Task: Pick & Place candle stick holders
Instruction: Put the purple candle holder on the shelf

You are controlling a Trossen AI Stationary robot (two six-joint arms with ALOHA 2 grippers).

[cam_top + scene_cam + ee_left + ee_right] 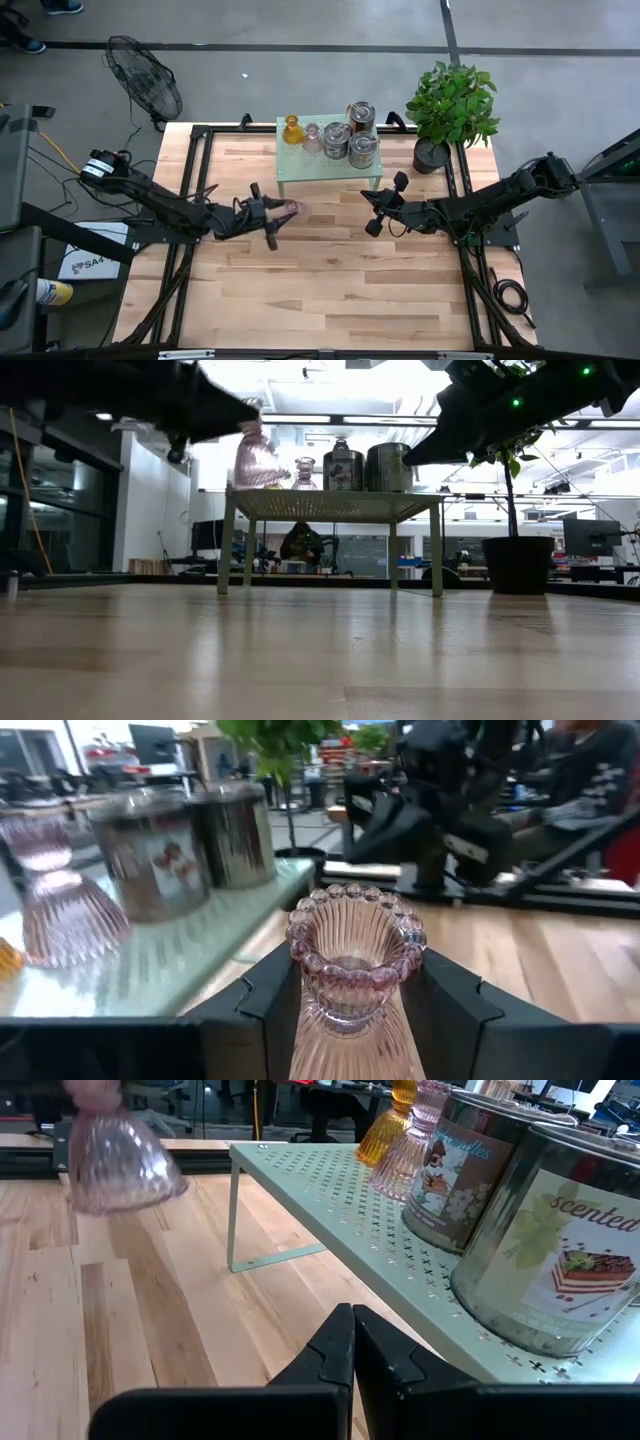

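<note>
My left gripper (272,214) is shut on a pale pink ribbed glass holder (292,209) and holds it in the air in front of the stand's left leg. The holder also shows in the low view (256,460). On the pale green perforated stand (300,167) stand an amber glass holder (291,130), a second pink glass holder (312,136) and three silvery cylinders (361,113) (336,140) (363,150). My right gripper (376,212) is shut and empty, in the air near the stand's front right corner. My left gripper pinches the pink holder between its two fingers (265,1005) at its narrow upper part (345,1005), just below the beaded rim. The fingers come about level from the table's left. The holder stays upright with its flared base (258,478) down, lifted clear of the table.
A dark pot with a green plant (432,155) stands at the table's far right, beside the stand. A floor fan (145,75) stands beyond the far left corner. Bare wooden tabletop (320,280) lies toward the near edge.
</note>
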